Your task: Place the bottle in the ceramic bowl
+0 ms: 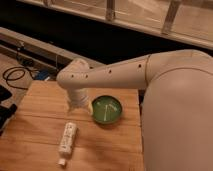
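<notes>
A small white bottle (pixel 67 141) with dark label print lies on its side on the wooden table (pixel 35 130), cap toward the front edge. The green ceramic bowl (pixel 107 109) stands to its upper right, empty. My gripper (pixel 80 105) hangs from the white arm just left of the bowl, above and behind the bottle, holding nothing I can see. It is apart from the bottle.
My large white arm and body (pixel 175 110) fill the right side and hide the table's right part. Black cables (pixel 15 75) lie on the floor at the left. A dark ledge and railing run behind the table.
</notes>
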`<state>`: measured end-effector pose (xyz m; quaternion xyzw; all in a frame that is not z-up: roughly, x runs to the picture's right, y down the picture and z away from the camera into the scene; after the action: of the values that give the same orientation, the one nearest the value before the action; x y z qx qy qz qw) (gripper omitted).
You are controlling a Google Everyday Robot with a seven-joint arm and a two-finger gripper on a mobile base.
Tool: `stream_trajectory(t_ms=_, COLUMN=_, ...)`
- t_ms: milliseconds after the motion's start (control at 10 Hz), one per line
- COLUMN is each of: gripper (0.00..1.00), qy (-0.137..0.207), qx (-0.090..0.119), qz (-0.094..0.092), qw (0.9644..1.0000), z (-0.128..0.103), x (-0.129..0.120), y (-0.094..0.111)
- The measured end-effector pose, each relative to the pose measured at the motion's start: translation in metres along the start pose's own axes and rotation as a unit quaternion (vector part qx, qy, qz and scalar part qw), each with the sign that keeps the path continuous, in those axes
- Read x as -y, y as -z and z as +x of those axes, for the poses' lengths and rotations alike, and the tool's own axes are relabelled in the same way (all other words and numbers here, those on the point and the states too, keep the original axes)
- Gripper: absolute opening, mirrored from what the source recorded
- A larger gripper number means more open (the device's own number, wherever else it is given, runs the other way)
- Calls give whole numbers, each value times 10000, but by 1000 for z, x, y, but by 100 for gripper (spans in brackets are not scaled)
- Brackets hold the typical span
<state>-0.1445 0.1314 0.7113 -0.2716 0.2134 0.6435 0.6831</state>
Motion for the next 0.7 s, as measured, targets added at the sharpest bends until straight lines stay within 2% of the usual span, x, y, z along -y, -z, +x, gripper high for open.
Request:
stream_trajectory(t_ms=100, gripper=65, qy=69, qx=5, qz=-14, qw=10000, z=7, x=-20, y=-9)
stream_trajectory(t_ms=200, gripper=65, qy=239, qx=48, qz=-57, qw=9997, z=17, x=-54, y=-20)
stream_trajectory(t_ms=300, gripper=65, qy=297, qx=53, qz=-56, qw=9995, z=21, x=-65, y=-24)
stream_trajectory(t_ms=700, gripper=65, qy=295, qx=66, qz=-8, qw=9995, z=20, x=-62, y=-24)
